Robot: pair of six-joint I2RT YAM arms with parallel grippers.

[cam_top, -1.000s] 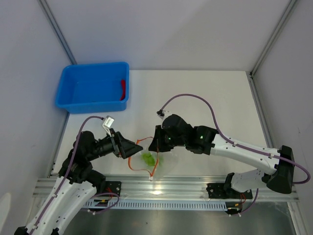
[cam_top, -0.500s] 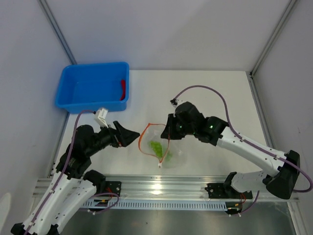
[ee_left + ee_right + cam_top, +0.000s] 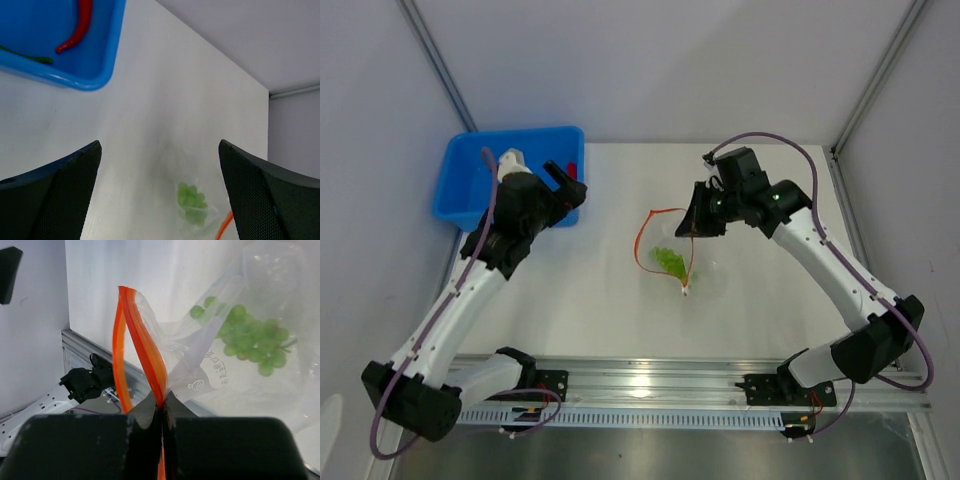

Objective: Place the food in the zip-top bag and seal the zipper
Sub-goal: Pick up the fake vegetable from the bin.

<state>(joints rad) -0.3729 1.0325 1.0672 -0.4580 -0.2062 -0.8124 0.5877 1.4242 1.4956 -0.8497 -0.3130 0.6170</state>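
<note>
Writing: small dark print and a tiny round mark are showing on the zip-top bag (image 3: 240, 375), just past the right pincer's tips. The print is tilted and too small to read.
Right pincer (image 3: 162, 410): its two fingers are pressing together and pinching the zipper (image 3: 142, 340) at the bag's mouth.
Zipper look: a thin red-orange strip, splitting into two bands that are curving up and away from the pinch, so the mouth is gaping open.
Bag look: clear, floppy and crinkly, spreading out ahead of the right pincer.
Grapes (image 3: 250, 337): a light-green bunch, sitting inside the bag, ahead of the right pincer and off to its right side.
Left pincer (image 3: 160, 145): its fingers are spreading wide and holding nothing.
Blue tub (image 3: 107, 65): sitting ahead of the left pincer, off to its left.
Red piece (image 3: 80, 27): slim and curved, lying inside the tub.
Dark-green piece (image 3: 30, 56): flat and thin, lying in the tub near the red piece.
Bag from the left pincer: well apart from it, showing low between its fingers, held up over the white table (image 3: 165, 100).
</note>
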